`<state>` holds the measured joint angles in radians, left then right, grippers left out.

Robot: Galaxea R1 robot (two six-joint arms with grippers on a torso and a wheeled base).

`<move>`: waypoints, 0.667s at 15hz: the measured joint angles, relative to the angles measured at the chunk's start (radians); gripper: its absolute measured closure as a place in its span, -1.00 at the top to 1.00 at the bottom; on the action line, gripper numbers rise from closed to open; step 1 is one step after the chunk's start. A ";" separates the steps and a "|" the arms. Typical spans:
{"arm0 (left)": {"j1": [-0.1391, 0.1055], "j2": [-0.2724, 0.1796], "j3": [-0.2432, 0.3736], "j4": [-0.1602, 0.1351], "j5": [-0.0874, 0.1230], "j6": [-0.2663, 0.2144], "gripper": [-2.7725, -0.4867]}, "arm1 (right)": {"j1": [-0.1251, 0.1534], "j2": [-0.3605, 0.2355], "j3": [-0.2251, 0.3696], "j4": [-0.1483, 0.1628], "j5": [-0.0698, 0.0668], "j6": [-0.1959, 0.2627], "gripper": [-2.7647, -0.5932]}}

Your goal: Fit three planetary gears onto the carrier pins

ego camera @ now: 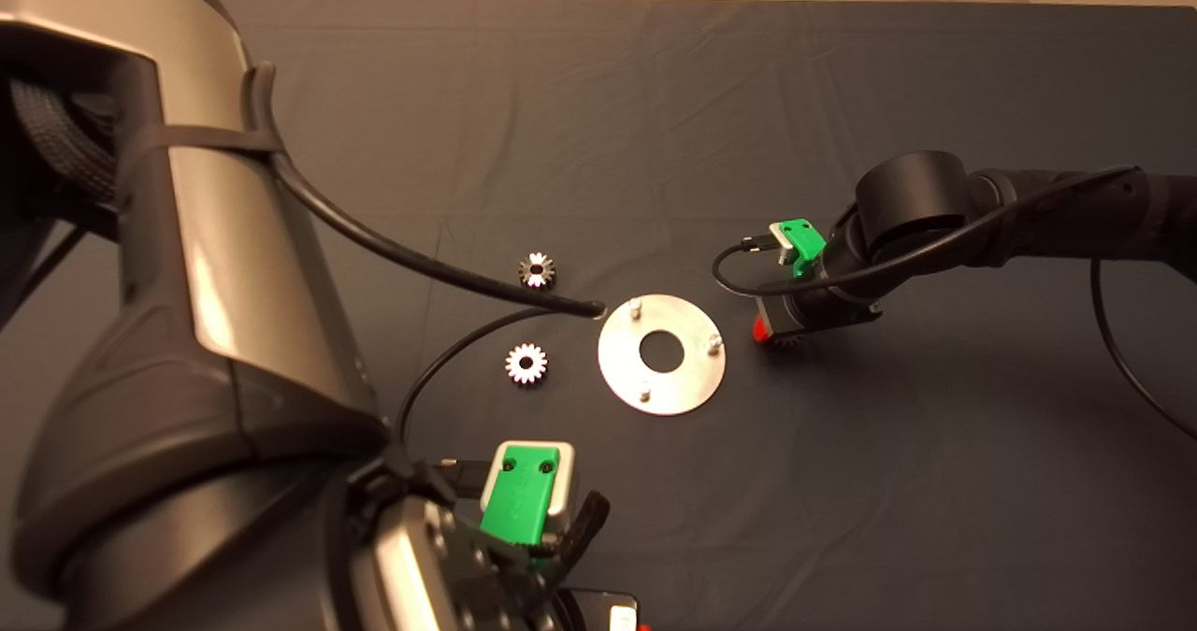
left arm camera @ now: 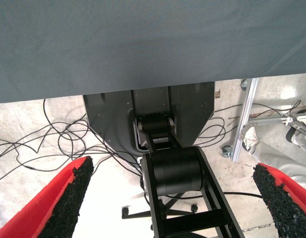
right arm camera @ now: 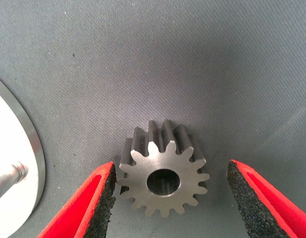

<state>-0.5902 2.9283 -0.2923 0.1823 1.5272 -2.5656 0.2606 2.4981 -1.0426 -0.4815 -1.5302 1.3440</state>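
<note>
A flat silver disc (ego camera: 694, 380) lies mid-mat with three carrier pins (ego camera: 635, 307) (ego camera: 714, 341) (ego camera: 644, 393) standing bare. Two planetary gears (ego camera: 537, 269) (ego camera: 526, 364) rest flat on the mat to its left. A third gear (right arm camera: 164, 177) lies just right of the disc, between the fingers of my right gripper (right arm camera: 170, 168), which is lowered over it and open. One pad sits close to the teeth; the other is clearly apart. The disc's rim (right arm camera: 25, 148) and one pin (right arm camera: 9, 176) show beside it. My left gripper (ego camera: 524, 505) is parked at the near edge, open.
A black cable (ego camera: 439, 266) from the left arm ends near the disc's far-left rim. The left wrist view shows the mat's edge, the robot's base (left arm camera: 175, 173), floor cables and a metal frame (left arm camera: 244, 119).
</note>
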 joint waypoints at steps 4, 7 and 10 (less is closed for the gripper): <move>0.000 0.000 0.000 0.000 0.000 0.000 0.62 | 0.000 0.000 0.000 0.000 0.000 0.000 -0.13; 0.000 0.000 0.000 -0.002 0.000 0.000 0.62 | 0.000 -0.002 0.000 0.000 0.000 0.000 -0.13; 0.000 0.000 0.000 -0.002 0.000 0.000 0.62 | 0.000 -0.002 0.000 0.000 0.002 0.000 -0.18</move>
<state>-0.5902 2.9283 -0.2923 0.1802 1.5272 -2.5658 0.2602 2.4962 -1.0423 -0.4811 -1.5283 1.3445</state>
